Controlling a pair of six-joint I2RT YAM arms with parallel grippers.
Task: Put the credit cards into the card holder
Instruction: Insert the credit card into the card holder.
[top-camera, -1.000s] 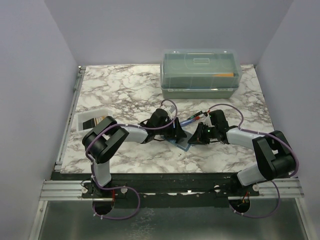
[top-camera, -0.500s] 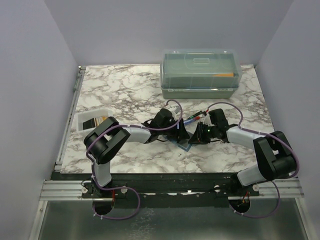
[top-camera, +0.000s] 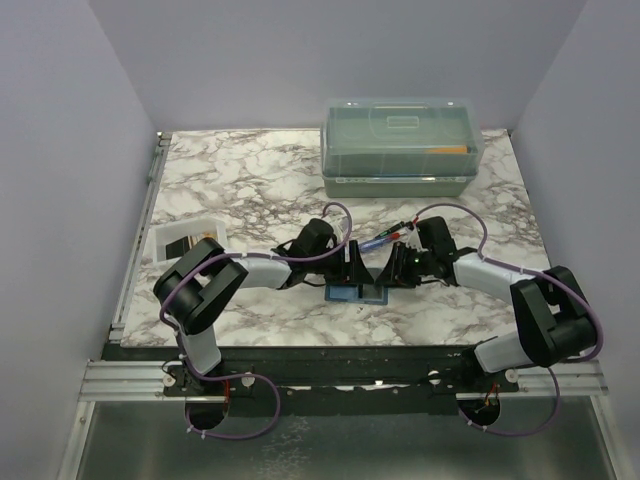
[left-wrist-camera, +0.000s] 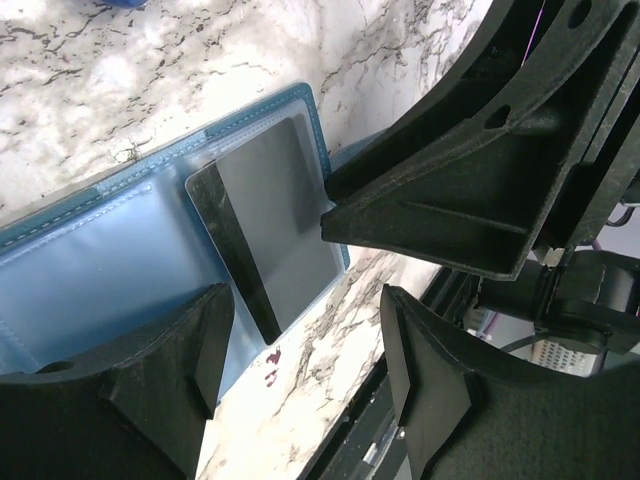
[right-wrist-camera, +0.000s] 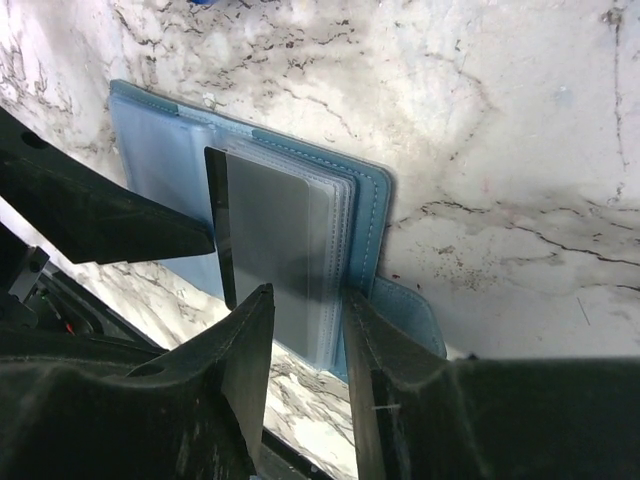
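Observation:
The teal-blue card holder (top-camera: 357, 293) lies open and flat on the marble between both arms. A grey credit card (left-wrist-camera: 280, 220) with a dark stripe sits in its clear sleeve (right-wrist-camera: 270, 235). More credit cards (top-camera: 185, 243) lie in the small tray at the left. My left gripper (top-camera: 350, 266) hovers at the holder's left side, and its jaws (left-wrist-camera: 300, 375) stand open over the holder's near edge and bare marble. My right gripper (top-camera: 394, 269) is at the holder's right side. It is open (right-wrist-camera: 305, 350), with the sleeves' edge showing in the narrow gap.
A large translucent lidded box (top-camera: 402, 145) stands at the back of the table. The small clear-white tray (top-camera: 155, 246) sits at the left edge. A few pens (top-camera: 385, 238) lie just behind the grippers. The table's front rail runs close below the holder.
The card holder has dropped from a tilted hold to lying flat and open. Both grippers have opened wider, the right one letting go of it.

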